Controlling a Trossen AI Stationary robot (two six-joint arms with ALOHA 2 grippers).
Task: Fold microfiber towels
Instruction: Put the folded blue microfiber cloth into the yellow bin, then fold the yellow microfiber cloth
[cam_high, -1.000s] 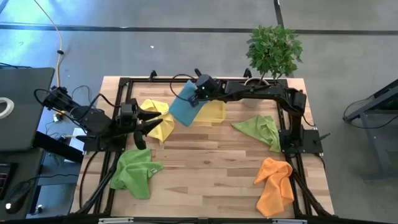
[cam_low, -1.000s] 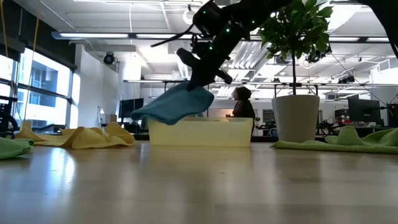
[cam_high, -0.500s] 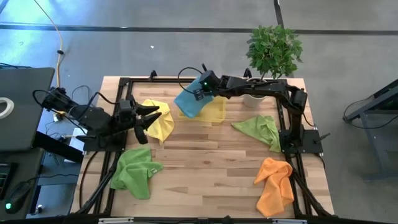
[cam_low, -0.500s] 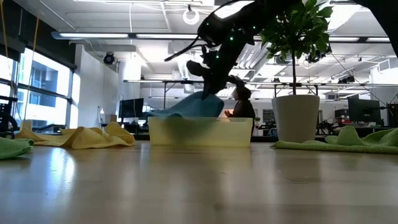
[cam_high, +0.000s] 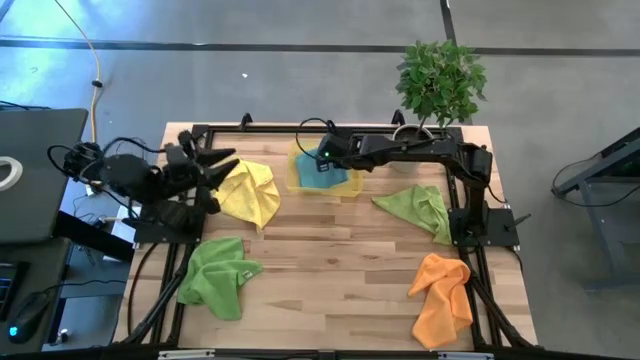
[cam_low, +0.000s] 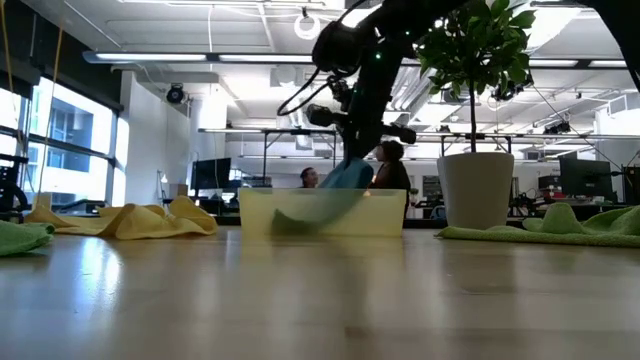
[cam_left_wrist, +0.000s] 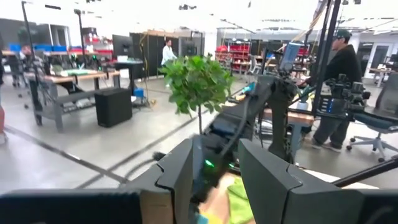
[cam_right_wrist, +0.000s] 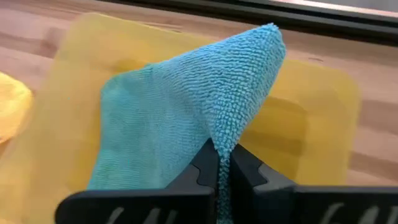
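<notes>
The blue towel (cam_right_wrist: 168, 118) lies bunched in the translucent yellow tray (cam_high: 345, 182) at the far middle of the table. My right gripper (cam_right_wrist: 224, 168) is shut on it, just above the tray (cam_low: 322, 212). My left gripper (cam_left_wrist: 217, 171) hovers open and empty above the table's far left, beside the crumpled yellow towel (cam_high: 250, 192). A green towel (cam_high: 215, 275) lies near left, another green one (cam_high: 420, 208) lies at the right, and an orange one (cam_high: 443, 295) lies near right. My right gripper pinches a raised fold of the blue towel (cam_right_wrist: 225, 142) between its two fingers. The fingers slant down from the table's right. The cloth rises to a peak (cam_right_wrist: 270, 34) at the hold, and the rest (cam_low: 330, 195) rests in the tray.
A potted plant (cam_high: 438, 80) stands at the far right corner, close behind the right arm. A black frame (cam_high: 250, 130) rims the table. Bare wood (cam_high: 330, 260) lies in the middle and near part. People stand in the room beyond the table.
My right gripper has rolled and carried the blue towel toward the right and down. The towel hung over the tray's left edge and now rests in it. My left gripper has drawn back from over the yellow towel toward the far left corner, rising a little.
</notes>
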